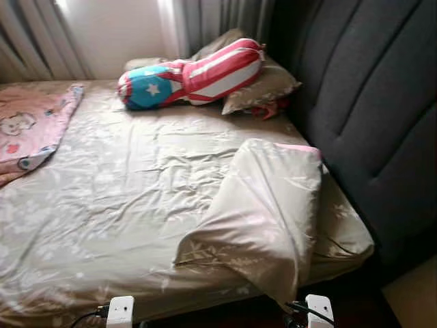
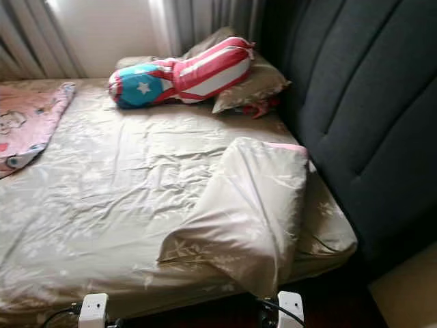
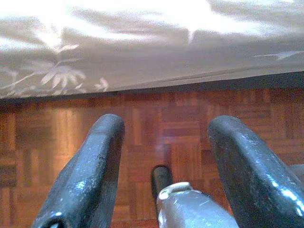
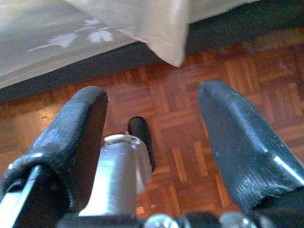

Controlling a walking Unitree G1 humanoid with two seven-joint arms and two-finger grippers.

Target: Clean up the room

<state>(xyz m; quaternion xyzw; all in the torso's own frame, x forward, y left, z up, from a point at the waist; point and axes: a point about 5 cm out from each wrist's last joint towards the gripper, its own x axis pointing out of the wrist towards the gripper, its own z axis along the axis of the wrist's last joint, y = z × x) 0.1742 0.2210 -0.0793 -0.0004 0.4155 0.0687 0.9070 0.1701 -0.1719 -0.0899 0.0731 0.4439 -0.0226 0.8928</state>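
A bed with a crumpled beige leaf-print sheet (image 1: 123, 198) lies before me. A beige pillow (image 1: 266, 205) rests askew on its near right part, and one corner (image 4: 161, 28) droops over the bed's edge. At the far end a red, white and blue star-and-stripe bolster (image 1: 191, 74) leans on another beige pillow (image 1: 263, 89). A pink cartoon blanket (image 1: 31, 126) sits at the left. My left gripper (image 3: 166, 123) and right gripper (image 4: 152, 90) hang open and hold nothing, low over the parquet floor (image 3: 156, 137) by the bed's side.
A dark padded headboard (image 1: 375, 116) runs along the right. Grey curtains (image 1: 212, 20) hang behind the bed. Something small and red (image 1: 270, 109) pokes out under the far pillow. My arms' white wrist parts (image 1: 120, 311) show at the lower edge.
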